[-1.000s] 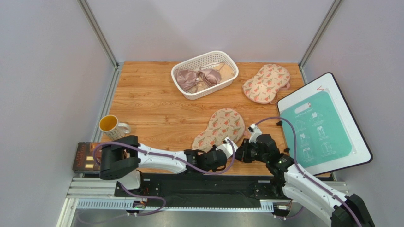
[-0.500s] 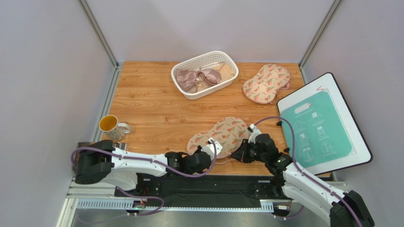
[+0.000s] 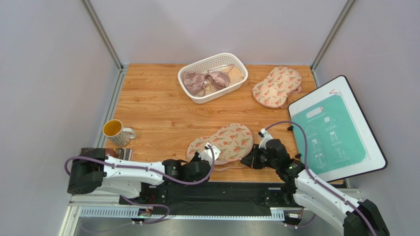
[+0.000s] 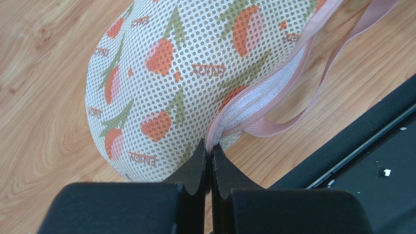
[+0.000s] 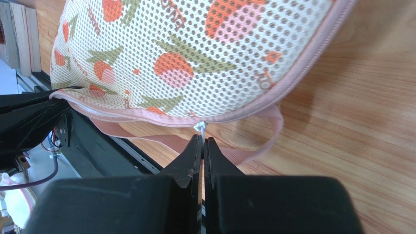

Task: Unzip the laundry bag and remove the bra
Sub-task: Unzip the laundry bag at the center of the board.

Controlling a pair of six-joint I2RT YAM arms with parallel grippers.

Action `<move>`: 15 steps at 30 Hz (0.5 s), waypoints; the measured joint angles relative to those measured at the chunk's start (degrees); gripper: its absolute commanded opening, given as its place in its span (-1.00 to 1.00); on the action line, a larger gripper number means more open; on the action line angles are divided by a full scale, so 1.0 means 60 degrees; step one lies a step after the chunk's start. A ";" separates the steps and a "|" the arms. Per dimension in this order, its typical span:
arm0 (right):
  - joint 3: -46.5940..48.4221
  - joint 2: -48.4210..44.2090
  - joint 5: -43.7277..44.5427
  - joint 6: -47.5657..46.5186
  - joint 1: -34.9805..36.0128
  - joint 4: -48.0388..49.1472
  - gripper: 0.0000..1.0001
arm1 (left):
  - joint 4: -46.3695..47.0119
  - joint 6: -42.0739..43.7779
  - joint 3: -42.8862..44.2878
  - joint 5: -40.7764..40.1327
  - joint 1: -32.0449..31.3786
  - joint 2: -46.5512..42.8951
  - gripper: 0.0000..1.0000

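While the laundry bag [image 3: 223,142] lies at the table's [image 3: 157,110] near edge, right gripper [image 5: 201,146] is closed on its white zip pull [image 5: 199,127]; left gripper [image 4: 210,157] pinches the pink edging [image 4: 273,127]. Zip looks barely started; bra not visible, removal all remaining.

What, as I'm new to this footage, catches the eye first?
The flowered laundry bag lies nearest the arms, pinched at both ends: the left gripper shut on its pink edging, the right gripper on the white zip pull. Behind, a white basket holds a mauve bra, with a twin bag to its right.
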 measured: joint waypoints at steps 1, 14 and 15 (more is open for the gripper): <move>0.0018 -0.0036 0.0025 -0.0004 -0.0004 -0.0044 -1.00 | -0.0087 -0.0066 -0.0025 -0.0106 -0.0004 -0.0044 -1.00; 0.0040 -0.0565 0.0233 -0.0073 -0.0076 -0.0583 -1.00 | -0.1140 -0.1184 -0.0142 -0.1242 -0.0022 0.0011 -1.00; 0.0040 -0.0637 0.0237 -0.0073 -0.0109 -0.0637 -1.00 | -0.1239 -0.1311 -0.0135 -0.1311 -0.0004 0.0073 -1.00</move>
